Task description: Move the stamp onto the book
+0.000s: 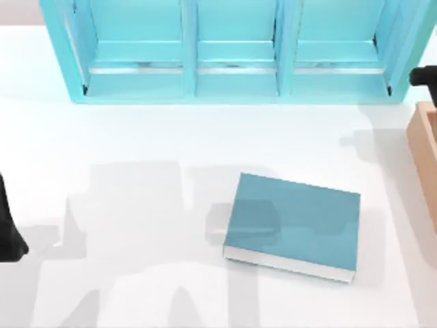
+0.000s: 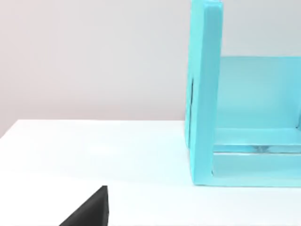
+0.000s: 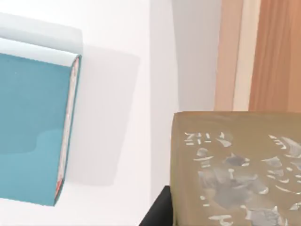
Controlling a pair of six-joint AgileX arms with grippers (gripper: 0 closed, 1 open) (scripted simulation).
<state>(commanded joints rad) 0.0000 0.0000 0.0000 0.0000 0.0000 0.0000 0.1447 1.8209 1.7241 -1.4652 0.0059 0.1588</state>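
Top view had the book lying flat on the white table, a little right of centre, in front of the light-blue shelf unit. An orange-tan box sat at the right edge. Left arm was a dark shape at the far left edge, parked; grip state couldn't be told. Right arm was a dark bit at the right edge.

Right wrist view added the stamp close up, tan-brown, pale carved marks facing the camera, raised above the table, book off to the side and box beyond. A dark gripper part touched it; looked held, fingers not clear.

Left wrist view gave the shelf's end.
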